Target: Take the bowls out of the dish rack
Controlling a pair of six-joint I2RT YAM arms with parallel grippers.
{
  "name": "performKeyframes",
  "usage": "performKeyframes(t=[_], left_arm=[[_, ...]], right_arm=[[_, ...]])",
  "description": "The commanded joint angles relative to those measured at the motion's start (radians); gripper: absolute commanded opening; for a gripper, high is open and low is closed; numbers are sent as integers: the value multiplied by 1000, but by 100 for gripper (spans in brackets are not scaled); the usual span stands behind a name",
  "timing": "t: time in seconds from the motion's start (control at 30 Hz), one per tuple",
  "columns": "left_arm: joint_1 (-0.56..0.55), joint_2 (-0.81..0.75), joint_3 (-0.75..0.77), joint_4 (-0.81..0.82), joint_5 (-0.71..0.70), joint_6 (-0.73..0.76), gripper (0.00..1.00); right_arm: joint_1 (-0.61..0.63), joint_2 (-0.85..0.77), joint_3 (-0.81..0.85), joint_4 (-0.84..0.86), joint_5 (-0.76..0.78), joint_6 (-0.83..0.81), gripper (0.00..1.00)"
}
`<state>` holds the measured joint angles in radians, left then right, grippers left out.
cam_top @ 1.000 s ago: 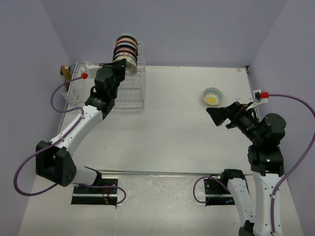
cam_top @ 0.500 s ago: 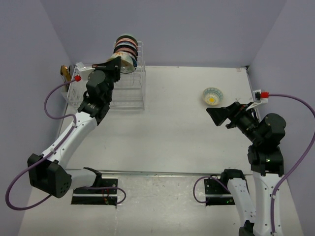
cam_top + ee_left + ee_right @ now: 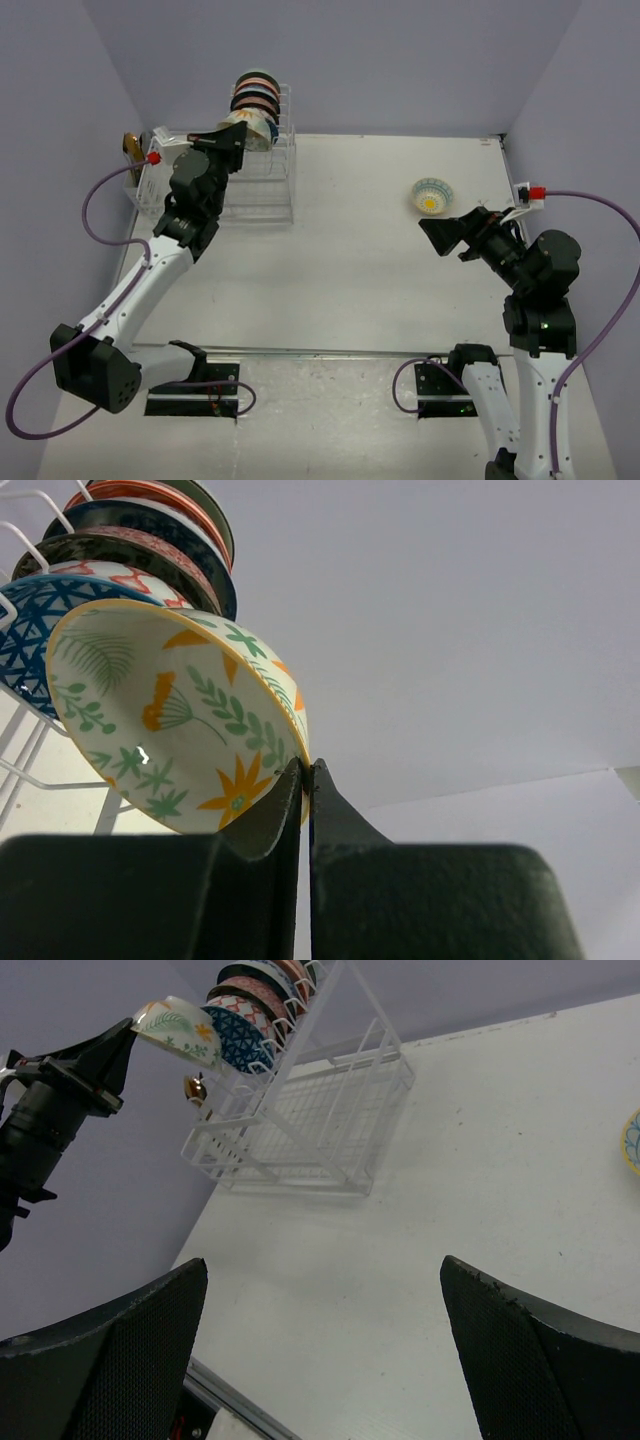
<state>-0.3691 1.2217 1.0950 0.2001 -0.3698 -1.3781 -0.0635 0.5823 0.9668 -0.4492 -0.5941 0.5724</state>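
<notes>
The right arm (image 3: pixel 540 270) hangs over the middle right of the surface (image 3: pixel 350 260), its jaws spread wide and empty. Beyond it a yellow-centred bowl (image 3: pixel 432 195) lies loose on the surface. The left arm (image 3: pixel 160 268) reaches to the dish rack (image 3: pixel 270 200) in the far left corner. Its jaws are clenched on the rim of a floral bowl (image 3: pixel 170 720), just beside the blue-patterned bowl (image 3: pixel 30 630) that heads the row in the rack's tower.
</notes>
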Motion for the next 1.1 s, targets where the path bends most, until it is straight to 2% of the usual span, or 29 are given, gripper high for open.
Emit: performKeyframes(t=[0.0, 0.43, 0.73, 0.87, 0.97, 1.07], left_arm=[[-1, -63, -18, 97, 29, 27, 0], [-1, -145, -104, 107, 147, 146, 0], [-2, -215, -139, 203, 334, 316, 0], [-13, -200, -132, 301, 534, 431, 0], [-63, -163, -112, 321, 635, 509, 0], [-129, -143, -109, 326, 629, 582, 0]], right_arm=[[1, 7, 32, 18, -4, -6, 99], [1, 19, 35, 18, -16, -11, 99], [1, 37, 49, 17, -33, -14, 99], [1, 44, 69, -2, -18, -26, 99], [1, 42, 85, -16, -18, -29, 99], [1, 34, 99, -20, -9, -28, 99]])
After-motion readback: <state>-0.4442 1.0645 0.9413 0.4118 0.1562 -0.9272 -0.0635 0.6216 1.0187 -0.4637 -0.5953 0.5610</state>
